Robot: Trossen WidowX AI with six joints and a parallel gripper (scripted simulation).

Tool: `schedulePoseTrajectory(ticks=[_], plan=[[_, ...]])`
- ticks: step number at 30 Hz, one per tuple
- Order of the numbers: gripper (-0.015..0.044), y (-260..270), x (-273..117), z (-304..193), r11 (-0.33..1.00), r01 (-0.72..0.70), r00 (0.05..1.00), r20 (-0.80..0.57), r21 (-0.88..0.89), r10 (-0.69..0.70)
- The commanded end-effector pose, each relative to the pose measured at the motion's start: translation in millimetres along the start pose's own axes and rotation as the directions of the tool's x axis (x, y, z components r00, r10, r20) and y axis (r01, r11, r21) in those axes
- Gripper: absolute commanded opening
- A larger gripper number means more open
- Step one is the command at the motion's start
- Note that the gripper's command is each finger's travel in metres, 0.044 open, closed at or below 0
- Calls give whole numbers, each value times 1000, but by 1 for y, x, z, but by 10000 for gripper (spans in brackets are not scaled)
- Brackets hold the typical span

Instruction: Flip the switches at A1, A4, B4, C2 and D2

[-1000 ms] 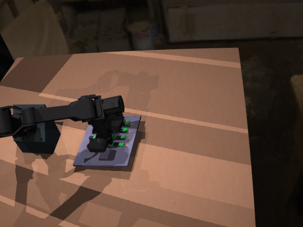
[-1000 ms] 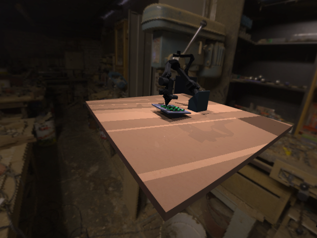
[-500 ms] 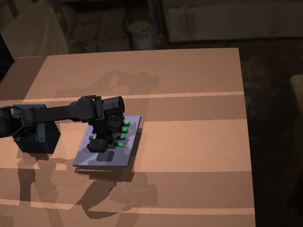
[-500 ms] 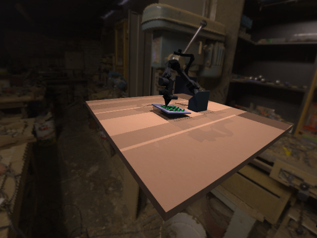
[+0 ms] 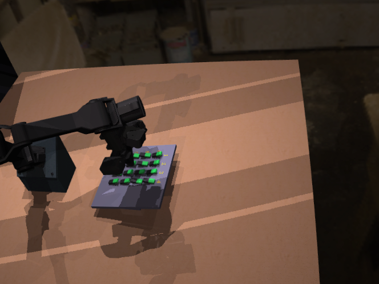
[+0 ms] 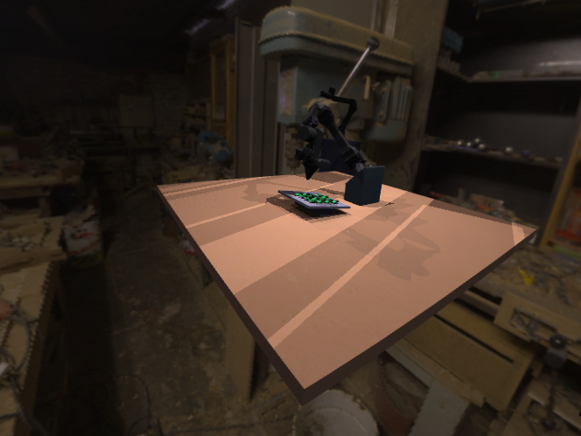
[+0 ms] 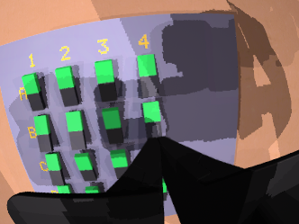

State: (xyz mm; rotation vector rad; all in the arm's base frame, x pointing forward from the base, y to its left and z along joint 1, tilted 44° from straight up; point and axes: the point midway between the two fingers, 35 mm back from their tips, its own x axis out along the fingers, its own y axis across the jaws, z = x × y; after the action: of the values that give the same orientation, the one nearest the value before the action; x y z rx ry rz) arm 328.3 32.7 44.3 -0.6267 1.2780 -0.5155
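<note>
The panel [image 5: 105,200] [image 7: 90,34] carries rows of green-and-black rocker switches. My gripper [image 5: 131,165] [image 6: 309,178] [image 7: 157,145] is shut and empty. The exterior view shows its tips above the panel, not touching it. In the wrist view the tips appear just below switch B4 [image 5: 138,181] [image 7: 151,112]. A1 [image 5: 158,154] [image 7: 31,84] and A4 [image 5: 151,181] [image 7: 147,65] are uncovered; A4's green face looks broader in the top view. C2 [image 7: 84,161] shows in the wrist view; D2 [image 7: 92,190] is partly hidden by the gripper. Their raised ends are hard to tell.
The panel is tilted above the tabletop [image 5: 237,186] [image 6: 290,270]. The blue arm base [image 5: 63,170] [image 6: 363,188] stands beside it. Neighbouring switches sit close together, and the fingers hide part of rows C and D in the wrist view. Shadows cross the panel.
</note>
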Motion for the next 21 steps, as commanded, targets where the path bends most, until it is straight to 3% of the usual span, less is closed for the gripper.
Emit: schedulePoseTrajectory(ticks=[1, 10, 14, 21], plan=[[0, 40, -1, -25, 1000, -5, 1000, -16, -16, 4], [0, 64, -1, -42, 1000, -2, 1000, -16, -16, 2], [0, 63, 32, -42, 1000, -1, 999, -39, -15, 0], [0, 63, 39, -42, 1000, 0, 999, -41, -15, 0]])
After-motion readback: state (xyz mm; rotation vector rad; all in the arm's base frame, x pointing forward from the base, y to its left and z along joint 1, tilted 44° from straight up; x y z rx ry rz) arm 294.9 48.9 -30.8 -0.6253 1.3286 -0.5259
